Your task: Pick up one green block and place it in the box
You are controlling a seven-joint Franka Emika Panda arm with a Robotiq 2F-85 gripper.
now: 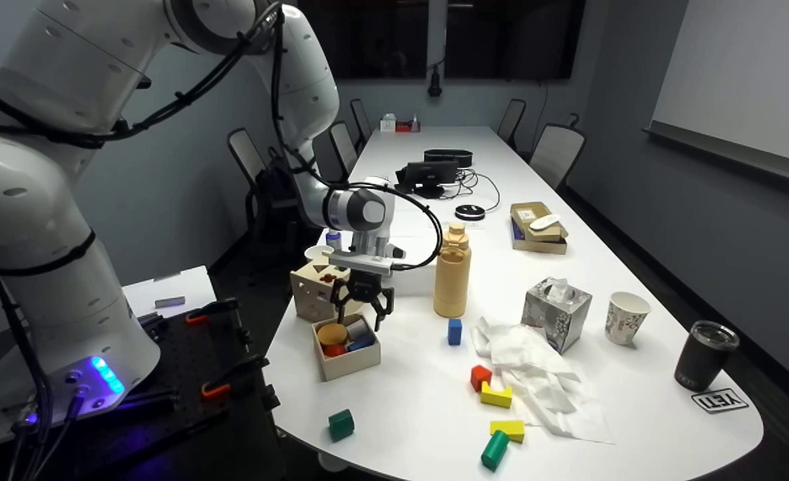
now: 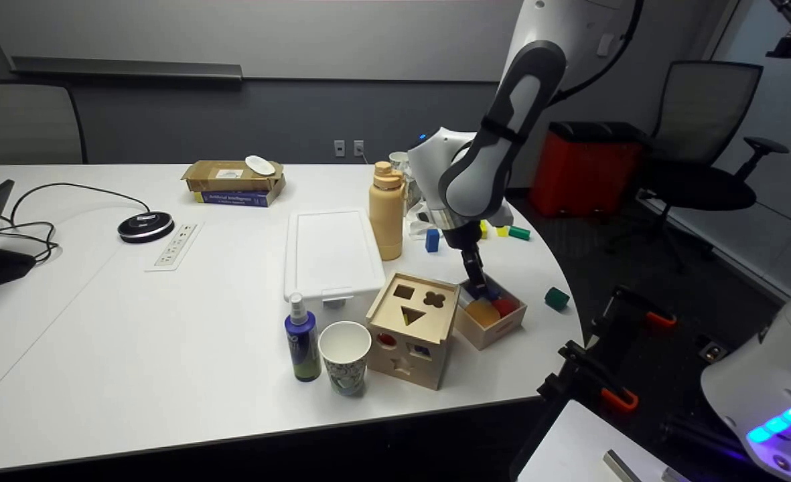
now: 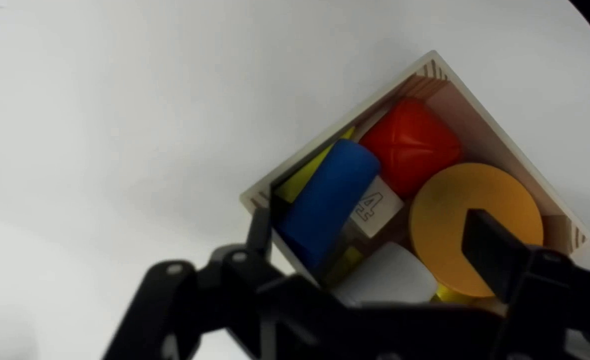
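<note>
The box (image 1: pixel 351 363) is a small, low, open-topped pale wooden box near the table's edge. It also shows in the other exterior view (image 2: pixel 502 329) and in the wrist view (image 3: pixel 474 120). It holds red, orange, blue, yellow and white pieces. My gripper (image 1: pixel 359 322) is open over the box, with its fingers apart and nothing held between them. In the wrist view, the gripper (image 3: pixel 369 220) has one finger near a box corner and the other over the orange disc. The bright green block (image 1: pixel 494 450) lies on its side against a yellow block; it also shows in an exterior view (image 2: pixel 519 232).
A darker green block (image 1: pixel 341 425) sits near the table edge. The shape-hole cube (image 2: pixel 412 335) stands beside the box. A tan bottle (image 1: pixel 452 277), a blue block (image 1: pixel 455 332), a red block (image 1: pixel 480 377), yellow pieces (image 1: pixel 496 397), crumpled tissue (image 1: pixel 528 361) and a tissue box (image 1: pixel 558 312) stand around.
</note>
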